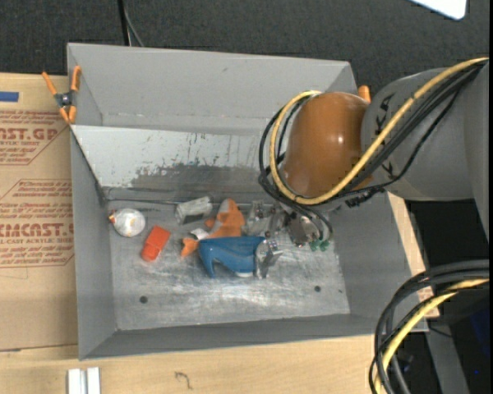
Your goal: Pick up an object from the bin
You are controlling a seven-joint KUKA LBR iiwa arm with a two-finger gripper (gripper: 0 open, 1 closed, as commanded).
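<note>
1. The fingers (pixel 268 257) sit low in the right-middle of the grey bin (pixel 230 302), beneath the arm's rounded orange cover (pixel 324 142). The cover and the cables hang over them, so I cannot tell whether they are spread or closed. Nothing can be seen between them.
2. Right beside the fingers, on their left in the view, lies a blue moulded thing (pixel 228 254), shaped rather like a small shoe. It is the nearest thing to them. Its right end is at the fingers, touching or all but touching; which of the two I cannot say.
3. The blue thing's long axis runs left to right across the view, so it points end-on at the fingers rather than lying across them. By my judgement a pick of it turns on that. The fingers would need to come further left over its body and close across its narrow width, not along its length.
4. A small orange scrap (pixel 189 247) lies at the blue thing's left end. Behind the blue thing, toward the back wall, lie an orange lump (pixel 228 214) and a grey piece (pixel 194 209).
5. Further left, well apart from the fingers, are an orange block (pixel 155 243) and a white ball (pixel 129 222).
6. On the fingers' other side, a small green bit (pixel 319 243) shows near the arm.
</note>
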